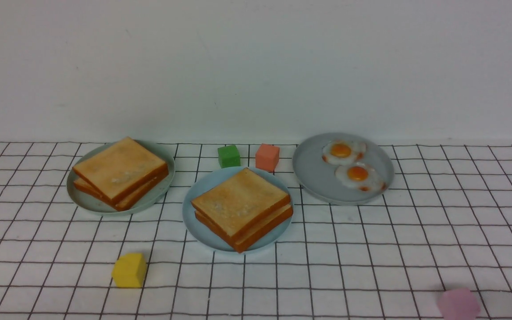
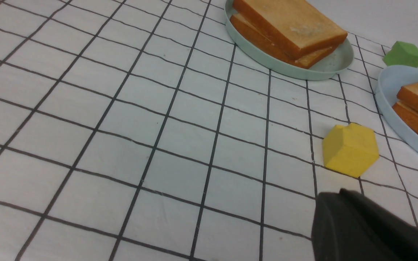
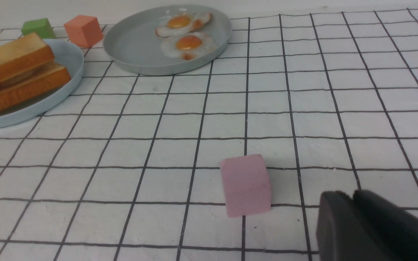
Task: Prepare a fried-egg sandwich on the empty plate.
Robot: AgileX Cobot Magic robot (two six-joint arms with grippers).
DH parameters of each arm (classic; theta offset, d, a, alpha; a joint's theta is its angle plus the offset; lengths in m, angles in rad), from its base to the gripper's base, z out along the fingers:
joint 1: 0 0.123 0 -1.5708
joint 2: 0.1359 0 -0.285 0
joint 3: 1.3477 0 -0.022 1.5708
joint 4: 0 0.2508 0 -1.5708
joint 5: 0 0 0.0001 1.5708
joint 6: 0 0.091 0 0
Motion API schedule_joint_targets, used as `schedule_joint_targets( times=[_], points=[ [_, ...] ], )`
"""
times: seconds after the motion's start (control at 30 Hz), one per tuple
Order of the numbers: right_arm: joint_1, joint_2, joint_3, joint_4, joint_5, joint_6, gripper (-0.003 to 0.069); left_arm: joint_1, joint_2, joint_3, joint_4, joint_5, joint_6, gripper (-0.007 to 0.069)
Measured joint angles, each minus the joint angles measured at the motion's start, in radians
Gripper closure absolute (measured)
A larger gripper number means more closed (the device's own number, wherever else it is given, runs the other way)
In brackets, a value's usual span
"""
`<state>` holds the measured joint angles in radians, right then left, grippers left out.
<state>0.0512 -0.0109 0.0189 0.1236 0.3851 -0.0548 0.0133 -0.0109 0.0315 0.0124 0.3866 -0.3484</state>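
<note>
Golden-brown toast, two square slices with orange-brown crusts, makes up the sandwich (image 1: pixel 242 204) at the centre of the front view, just left of the midline. It sits on the sky-blue plate (image 1: pixel 192 230), one corner toward the lower edge of the frame. Being square, it offers no clear long axis; its longer visible crust face runs from lower centre toward the right. Filling between the slices: not visible, so I cannot certify it. Two fried eggs (image 1: pixel 357 174) lie on the grey plate (image 1: pixel 316 189), upper right of the frame. Neither of my arms shows here.

Left wrist view: my left gripper (image 2: pixel 343 197) has its tips together, with nothing seen between them. It points out over the table at a slant, well apart from the sandwich, which lies beyond the yellow block (image 2: pixel 351 149) and toward my right side. The sandwich is only partly in view.

Right wrist view: my right gripper (image 3: pixel 345 199) shows dark, blurred tips; whether they stand apart I cannot tell. It faces forward over the table, near the pink block (image 3: pixel 247 185). The sandwich lies ahead, toward my left side, well apart. My left arm is nearer. My finding: assembly looks finished, subject to the unseen egg; any correction would need an inward reach by either arm.
</note>
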Motion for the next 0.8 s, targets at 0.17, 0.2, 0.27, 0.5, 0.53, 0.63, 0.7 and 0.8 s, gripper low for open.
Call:
schedule_joint_targets(
  times=[0.17, 0.2, 0.27, 0.5, 0.53, 0.63, 0.7, 0.8],
  points=[
    [0.0, 0.0, 0.0, 0.0, 0.0, 0.0, 0.0576, 0.0, 0.0, 0.0, 0.001, 0.0, 0.0, 0.0625],
    [0.0, 0.0, 0.0, 0.0, 0.0, 0.0, 0.0575, 0.0, 0.0, 0.0, 0.001, 0.0, 0.0, 0.0624],
    [0.0, 0.0, 0.0, 0.0, 0.0, 0.0, 0.0573, 0.0, 0.0, 0.0, 0.001, 0.0, 0.0, 0.0622],
    [0.0, 0.0, 0.0, 0.0, 0.0, 0.0, 0.0566, 0.0, 0.0, 0.0, 0.001, 0.0, 0.0, 0.0616],
    [0.0, 0.0, 0.0, 0.0, 0.0, 0.0, 0.0564, 0.0, 0.0, 0.0, 0.001, 0.0, 0.0, 0.0614],
    [0.0, 0.0, 0.0, 0.0, 0.0, 0.0, 0.0559, 0.0, 0.0, 0.0, 0.001, 0.0, 0.0, 0.0613],
    [0.0, 0.0, 0.0, 0.0, 0.0, 0.0, 0.0557, 0.0, 0.0, 0.0, 0.001, 0.0, 0.0, 0.0612],
    [0.0, 0.0, 0.0, 0.0, 0.0, 0.0, 0.0555, 0.0, 0.0, 0.0, 0.001, 0.0, 0.0, 0.061]
  ],
)
